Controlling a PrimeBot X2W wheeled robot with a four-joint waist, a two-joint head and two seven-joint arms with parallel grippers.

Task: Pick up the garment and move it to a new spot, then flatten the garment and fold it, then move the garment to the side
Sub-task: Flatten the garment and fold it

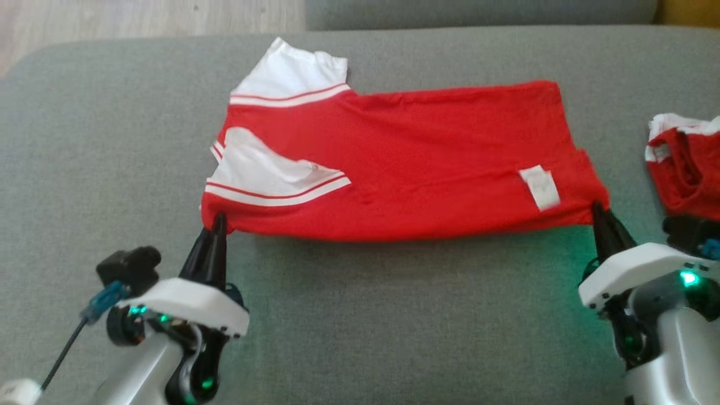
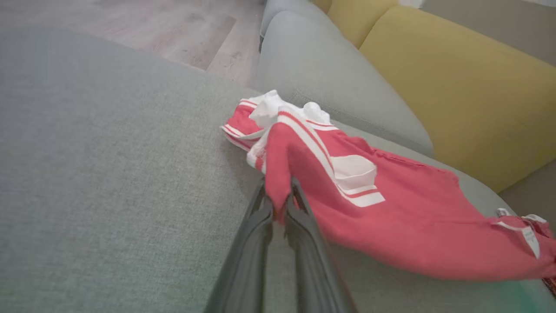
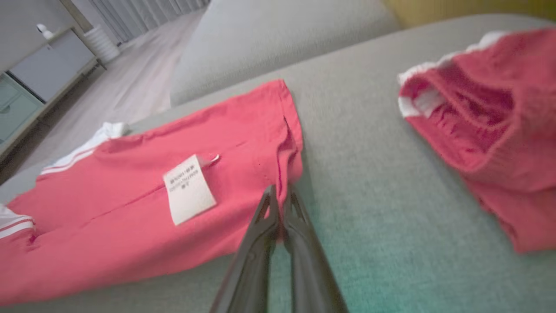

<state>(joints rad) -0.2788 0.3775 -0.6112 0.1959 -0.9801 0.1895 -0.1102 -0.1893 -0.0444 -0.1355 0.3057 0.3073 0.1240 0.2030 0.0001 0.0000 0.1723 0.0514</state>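
Both our grippers are clamped tight on the red fabric shirt with white striped sleeves (image 1: 422,163). Left gripper (image 1: 218,222) pinches the near corner by the sleeves, and right gripper (image 1: 597,209) pinches the near hem corner, close to the white rectangular label (image 1: 540,187). We've got the shirt spread across the middle of the grey fabric sofa cushion (image 1: 394,315). A crumpled red-and-white garment (image 1: 689,169) sits at the cushion's right edge.

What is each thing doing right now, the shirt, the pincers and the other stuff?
red shirt: spread out on the grey cushion, both near corners pinched.
left pincer: shut on the shirt's sleeve-end corner.
right pincer: shut on the shirt's hem-end corner.
label: showing, flat on the shirt.
other red garment: crumpled, apart from the shirt.
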